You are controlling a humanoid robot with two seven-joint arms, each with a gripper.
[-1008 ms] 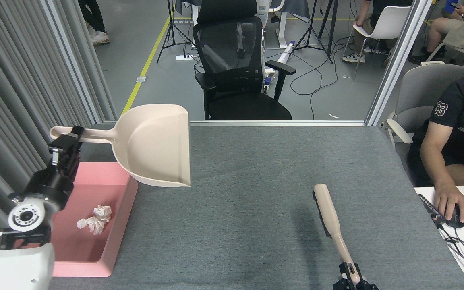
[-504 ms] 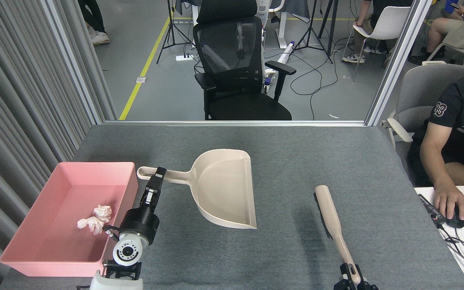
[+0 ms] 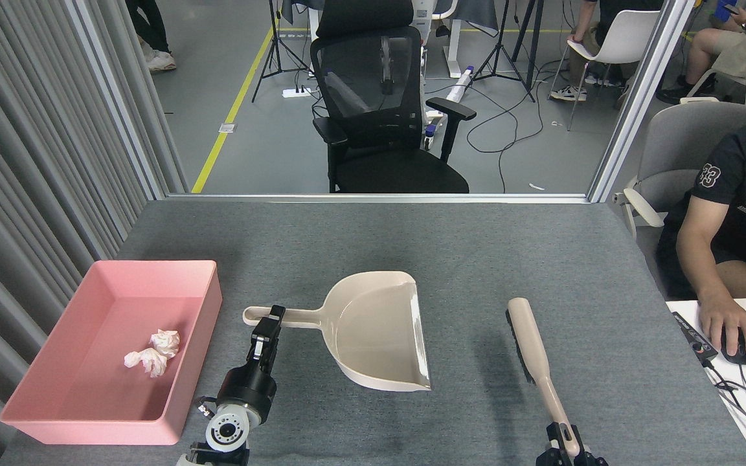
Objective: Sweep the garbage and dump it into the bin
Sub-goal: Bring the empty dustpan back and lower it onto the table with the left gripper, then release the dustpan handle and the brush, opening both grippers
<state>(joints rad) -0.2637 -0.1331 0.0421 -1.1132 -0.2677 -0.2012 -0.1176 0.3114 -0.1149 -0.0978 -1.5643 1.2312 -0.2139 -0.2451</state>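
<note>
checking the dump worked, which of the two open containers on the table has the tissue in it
The pink bin at the left holds the tissue wads; the beige dustpan is empty.

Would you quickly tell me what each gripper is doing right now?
Left gripper: shut on the dustpan handle.
Right gripper: shut on the brush handle.

Both claws [image 3: 269, 318] [image 3: 566, 446] clamped (arms low).

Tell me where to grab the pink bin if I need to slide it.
I'd pinch the bin's right long wall from above, near its middle. That thin upright rim faces the left gripper, and the tissue wads lie clear of it.
</note>
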